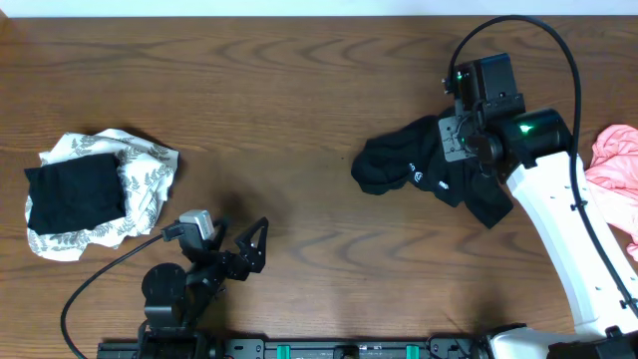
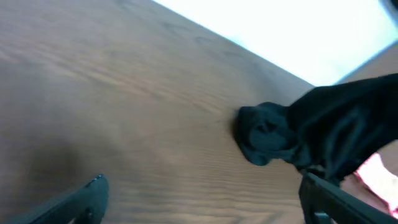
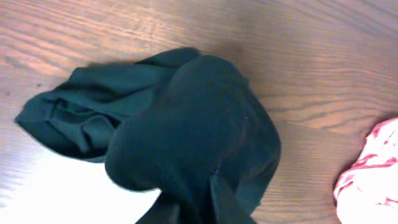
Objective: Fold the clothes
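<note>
The black shirt (image 1: 414, 165) with small white lettering lies bunched right of the table's middle. Its right part is lifted by my right gripper (image 1: 469, 135), which is shut on the cloth. In the right wrist view the black shirt (image 3: 186, 137) hangs over and hides the fingers. My left gripper (image 1: 254, 244) is open and empty near the front edge, well left of the shirt. In the left wrist view its fingers (image 2: 199, 199) are spread over bare wood, with the black shirt (image 2: 292, 134) ahead at the right.
A white leaf-print garment (image 1: 140, 170) with a folded black piece (image 1: 75, 194) on top lies at the far left. A pink garment (image 1: 618, 165) lies at the right edge; it also shows in the right wrist view (image 3: 370, 171). The table is brown wood.
</note>
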You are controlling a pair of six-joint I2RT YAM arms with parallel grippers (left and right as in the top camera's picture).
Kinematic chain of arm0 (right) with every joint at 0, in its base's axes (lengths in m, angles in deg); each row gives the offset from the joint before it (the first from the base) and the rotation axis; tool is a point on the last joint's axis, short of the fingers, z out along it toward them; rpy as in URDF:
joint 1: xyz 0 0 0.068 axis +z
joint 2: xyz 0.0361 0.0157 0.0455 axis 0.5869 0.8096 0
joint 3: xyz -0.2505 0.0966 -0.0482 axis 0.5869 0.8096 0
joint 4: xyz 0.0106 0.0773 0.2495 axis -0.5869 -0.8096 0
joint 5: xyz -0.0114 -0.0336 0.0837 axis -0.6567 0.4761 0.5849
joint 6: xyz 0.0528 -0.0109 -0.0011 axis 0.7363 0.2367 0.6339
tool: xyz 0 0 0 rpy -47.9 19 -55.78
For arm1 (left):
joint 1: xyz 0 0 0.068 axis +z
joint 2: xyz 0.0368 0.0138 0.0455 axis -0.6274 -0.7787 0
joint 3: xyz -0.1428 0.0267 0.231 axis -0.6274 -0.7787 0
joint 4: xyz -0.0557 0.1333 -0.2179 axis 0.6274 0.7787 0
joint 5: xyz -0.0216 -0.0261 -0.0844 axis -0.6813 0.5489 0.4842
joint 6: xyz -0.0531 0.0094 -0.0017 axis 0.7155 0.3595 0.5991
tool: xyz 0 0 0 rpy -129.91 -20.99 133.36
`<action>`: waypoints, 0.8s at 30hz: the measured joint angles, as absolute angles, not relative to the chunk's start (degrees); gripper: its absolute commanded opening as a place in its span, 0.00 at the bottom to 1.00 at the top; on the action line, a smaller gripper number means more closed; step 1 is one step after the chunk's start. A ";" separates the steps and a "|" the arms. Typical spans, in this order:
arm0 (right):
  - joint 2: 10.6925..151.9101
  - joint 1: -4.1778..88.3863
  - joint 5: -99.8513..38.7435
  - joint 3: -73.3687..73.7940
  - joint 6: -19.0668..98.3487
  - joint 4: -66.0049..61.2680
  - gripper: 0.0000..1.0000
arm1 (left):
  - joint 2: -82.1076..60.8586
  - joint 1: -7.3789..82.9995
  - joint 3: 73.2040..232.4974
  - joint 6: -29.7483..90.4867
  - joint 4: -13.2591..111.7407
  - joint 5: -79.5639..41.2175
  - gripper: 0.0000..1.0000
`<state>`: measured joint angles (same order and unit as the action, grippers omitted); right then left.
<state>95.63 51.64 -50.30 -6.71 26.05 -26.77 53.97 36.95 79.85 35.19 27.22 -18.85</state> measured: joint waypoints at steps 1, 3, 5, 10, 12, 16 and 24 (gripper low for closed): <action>95.63 51.64 -50.02 -6.71 26.07 -26.99 0.11 | 53.97 36.95 79.85 35.36 26.96 -18.50 0.75; 95.63 51.64 -49.62 -6.71 26.09 -27.19 0.09 | 53.95 36.95 79.85 35.36 26.41 -17.75 0.75; 95.63 51.64 -49.47 -6.71 26.11 -27.19 0.05 | 53.32 36.95 79.85 36.22 26.08 -17.29 0.73; 95.61 51.64 -49.34 -6.71 26.53 -27.21 0.01 | 47.13 36.93 79.98 36.54 26.00 -16.81 0.73; 95.61 51.64 -49.62 -6.71 26.83 -27.21 0.01 | 43.02 36.93 80.88 36.24 26.19 -16.70 0.73; 95.61 51.54 -50.98 -6.71 28.87 -26.60 0.03 | 33.97 36.62 85.95 34.84 25.84 -16.73 0.73; 96.63 51.60 -42.91 -6.73 28.87 -26.42 0.65 | 10.61 30.26 102.01 30.34 24.79 -16.86 0.73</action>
